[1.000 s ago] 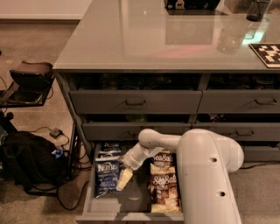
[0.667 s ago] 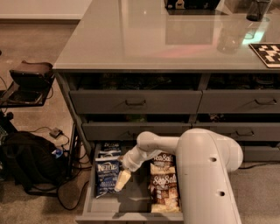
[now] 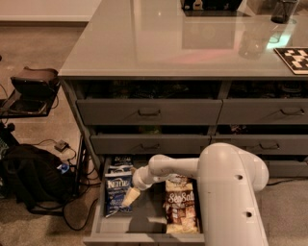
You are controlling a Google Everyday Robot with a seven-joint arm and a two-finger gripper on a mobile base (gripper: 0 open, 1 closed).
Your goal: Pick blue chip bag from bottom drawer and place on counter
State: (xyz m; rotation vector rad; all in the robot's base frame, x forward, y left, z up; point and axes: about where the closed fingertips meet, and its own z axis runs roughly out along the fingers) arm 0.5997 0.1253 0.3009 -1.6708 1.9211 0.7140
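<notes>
1. Beige carpet (image 3: 48, 129) all around a grey bank of drawers, seen from above.
2. Blue chip bag (image 3: 117, 192) flat on the floor of the bottom drawer (image 3: 149, 218), on its left side, white logo up; not on the counter (image 3: 159, 43).
3. Gripper (image 3: 129, 197) down inside the pulled-out drawer, at the bag's right edge; spread open; cannot tell whether touching the bag.
4. Tan-brown Sea Salt bag (image 3: 181, 206) flat on the right of the gripper, apart from the blue one, with bare grey drawer floor between.
5. Partly hidden further bag (image 3: 122, 161) at the drawer's back, behind the blue one.
6. White arm (image 3: 231, 192) reaching in from the lower right, covering the drawer's right end.
7. Closed drawer fronts (image 3: 149, 111) with dark handles above; glossy counter on top, with a checkered board (image 3: 294, 58) at its right edge and a dark cup (image 3: 284, 10) at the far corner.
8. Black backpack (image 3: 26, 178) and cables on the carpet to the left.
</notes>
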